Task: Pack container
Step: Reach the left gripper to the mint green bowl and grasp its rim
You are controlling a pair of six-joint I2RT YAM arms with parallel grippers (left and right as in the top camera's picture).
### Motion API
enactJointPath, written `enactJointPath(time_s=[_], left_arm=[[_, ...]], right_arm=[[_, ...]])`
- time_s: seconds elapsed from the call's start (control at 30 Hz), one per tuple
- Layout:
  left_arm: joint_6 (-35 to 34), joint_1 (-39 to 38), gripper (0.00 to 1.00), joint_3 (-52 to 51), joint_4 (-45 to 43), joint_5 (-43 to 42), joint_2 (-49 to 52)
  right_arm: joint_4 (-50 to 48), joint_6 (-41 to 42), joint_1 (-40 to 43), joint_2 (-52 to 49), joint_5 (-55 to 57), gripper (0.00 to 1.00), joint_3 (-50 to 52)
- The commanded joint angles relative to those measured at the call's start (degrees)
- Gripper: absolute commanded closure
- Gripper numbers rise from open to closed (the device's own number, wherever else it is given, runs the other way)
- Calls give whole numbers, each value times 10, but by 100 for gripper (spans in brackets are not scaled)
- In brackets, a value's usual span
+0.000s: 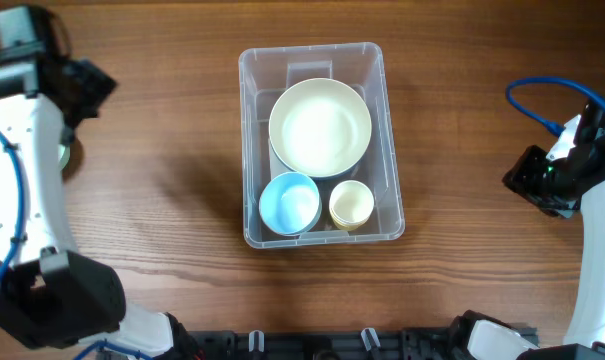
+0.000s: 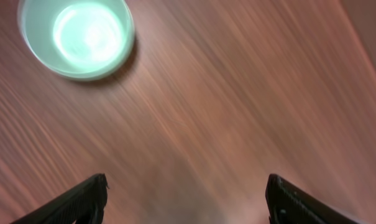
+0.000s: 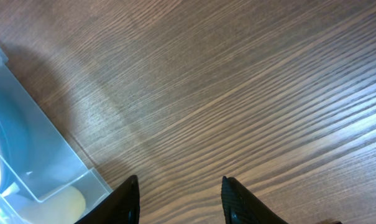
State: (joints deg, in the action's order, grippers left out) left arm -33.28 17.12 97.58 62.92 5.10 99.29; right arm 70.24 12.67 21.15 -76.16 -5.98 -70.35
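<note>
The left gripper (image 2: 186,205) is wide open over the brown wooden table (image 1: 462,120), holding nothing. The right gripper (image 3: 180,200) is open too (also empty). The big clear plastic box (image 1: 248,150) sits in the middle between them, with a big cream bowl (image 1: 320,127), a light blue bowl (image 1: 289,203) and a small yellow cup (image 1: 351,204) inside.

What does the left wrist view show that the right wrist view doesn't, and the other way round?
Only the left wrist view: a pale green bowl standing on the table, somewhat blurred. Only the right wrist view: a corner of the clear container, with a pale yellow item inside it. Both: the brown wooden table surface and that arm's own jaws at the bottom edge, open with nothing between them.
</note>
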Motion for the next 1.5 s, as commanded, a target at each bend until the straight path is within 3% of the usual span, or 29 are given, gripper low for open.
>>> enactJointPath(time_s=[0.0, 0.27, 0.43, 0.73, 0.87, 1.0, 1.23, 1.47], left_arm=[[16, 68, 15, 2, -42, 3, 68], [16, 122, 16, 3, -130, 5, 193], [16, 130, 24, 2, -177, 9, 227], [16, 130, 23, 2, -191, 12, 299], [16, 130, 37, 2, -181, 12, 305], [16, 128, 69, 3, -165, 5, 305], [16, 108, 96, 3, -119, -45, 297], [16, 49, 96, 3, -70, -57, 201]], right_arm=[[-1, -7, -3, 3, -5, 57, -8], [6, -15, -3, 3, -5, 57, -8], [11, -20, -3, 3, -5, 57, -8], [10, -20, -3, 3, -5, 57, -8], [10, -20, -3, 3, -5, 57, -7], [10, -20, -3, 3, -5, 57, -5], [7, -22, -3, 3, -5, 57, -5], [7, -21, -3, 3, -5, 57, -5]])
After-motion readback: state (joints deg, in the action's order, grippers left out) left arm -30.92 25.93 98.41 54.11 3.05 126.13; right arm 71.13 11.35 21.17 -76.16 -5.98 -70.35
